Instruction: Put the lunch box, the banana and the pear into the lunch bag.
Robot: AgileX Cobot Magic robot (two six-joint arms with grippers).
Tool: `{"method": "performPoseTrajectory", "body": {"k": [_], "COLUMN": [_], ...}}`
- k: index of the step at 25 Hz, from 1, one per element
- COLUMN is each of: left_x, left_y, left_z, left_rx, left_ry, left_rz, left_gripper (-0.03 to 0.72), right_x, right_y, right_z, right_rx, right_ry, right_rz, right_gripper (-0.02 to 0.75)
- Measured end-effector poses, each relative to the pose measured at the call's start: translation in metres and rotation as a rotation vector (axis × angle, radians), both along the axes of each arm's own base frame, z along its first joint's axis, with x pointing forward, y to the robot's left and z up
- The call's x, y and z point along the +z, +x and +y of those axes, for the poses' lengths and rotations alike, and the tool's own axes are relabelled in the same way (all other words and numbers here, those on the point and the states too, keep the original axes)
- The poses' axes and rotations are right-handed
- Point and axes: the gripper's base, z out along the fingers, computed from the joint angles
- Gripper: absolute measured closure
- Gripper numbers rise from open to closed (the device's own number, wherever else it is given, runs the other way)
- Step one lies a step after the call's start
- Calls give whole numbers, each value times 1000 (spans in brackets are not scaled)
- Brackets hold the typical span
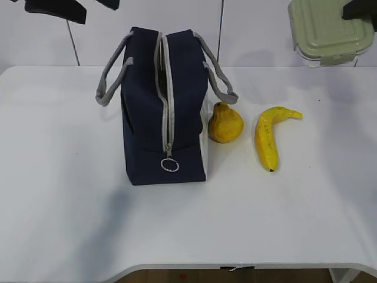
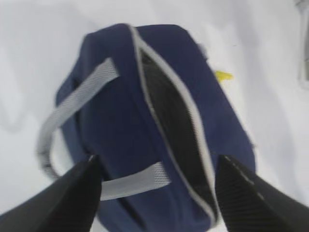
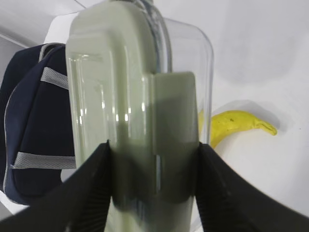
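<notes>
Now the right gripper (image 3: pixel 153 188) holds the lunch box (image 1: pixel 330 29) high at the far right, while the left gripper (image 2: pixel 157 193) hangs open above the lunch bag (image 1: pixel 165 106). Next, the box must go into the narrow zipper opening; pear (image 1: pixel 225 122) and banana (image 1: pixel 268 138) wait beside.

You see the box (image 1: pixel 331 30) cut off at the exterior view's top edge, at two o'clock. Left wrist view is blurred; the bag (image 2: pixel 145 125) hides all but a banana (image 2: pixel 223 75) sliver.
</notes>
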Motion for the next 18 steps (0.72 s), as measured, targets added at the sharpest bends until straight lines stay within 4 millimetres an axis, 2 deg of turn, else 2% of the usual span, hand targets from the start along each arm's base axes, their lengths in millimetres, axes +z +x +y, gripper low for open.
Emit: {"method": "performPoseTrajectory", "body": {"k": [6, 18], "left_x": [-15, -43], "left_y": [14, 34], "left_z": [-11, -6], "left_rx": [-45, -15], "left_ry": [-59, -121], "left_rz": [116, 214], "left_gripper": [132, 132], "right_x": [2, 6], "right_y": [-1, 1], "right_z": [2, 25], "right_rx": [0, 55], "right_ry": [7, 14], "right_rz": [4, -8], "right_gripper": [357, 358]}}
